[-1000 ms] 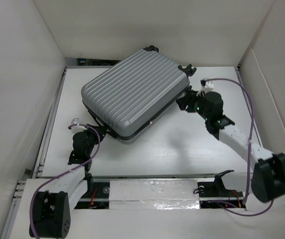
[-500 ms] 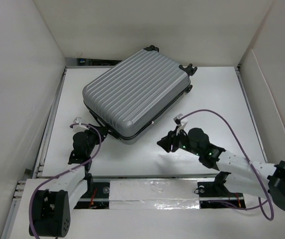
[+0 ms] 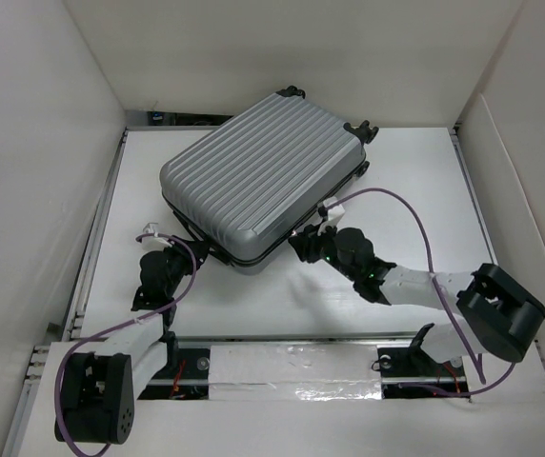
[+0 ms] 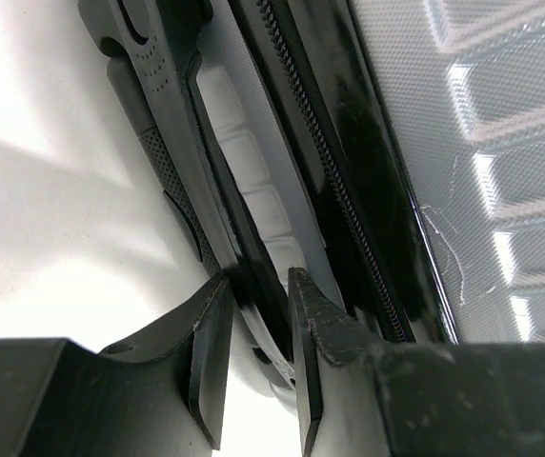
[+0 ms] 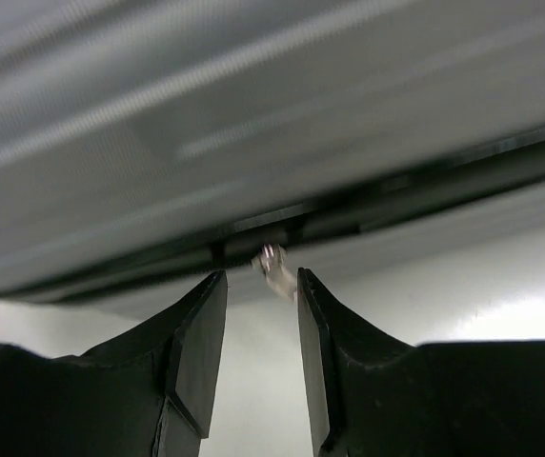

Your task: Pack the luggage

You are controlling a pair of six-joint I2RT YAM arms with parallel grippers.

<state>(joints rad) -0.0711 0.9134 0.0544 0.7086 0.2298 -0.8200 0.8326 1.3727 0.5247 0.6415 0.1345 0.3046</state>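
The luggage (image 3: pixel 258 176) is a ribbed silver-grey suitcase lying shut and flat on the white table (image 3: pixel 406 181), turned at an angle. My left gripper (image 3: pixel 194 249) sits at its near left side. In the left wrist view the left gripper (image 4: pixel 258 281) is shut on the luggage's black handle (image 4: pixel 172 143), with the zipper line (image 4: pixel 334 190) beside it. My right gripper (image 3: pixel 299 240) is at the near edge of the luggage. In the right wrist view the right gripper (image 5: pixel 261 276) stands open with a small metal zipper pull (image 5: pixel 274 267) hanging just at its fingertips.
White walls (image 3: pixel 44 143) close in the table on the left, back and right. Black wheels (image 3: pixel 358 129) stick out at the luggage's far end. A taped bar (image 3: pixel 292 367) runs along the near edge between the arm bases. Purple cables (image 3: pixel 415 219) loop off both arms.
My right arm has swung from the luggage's far right corner down to its near edge, and its jaws have narrowed. The left gripper stays on the handle.
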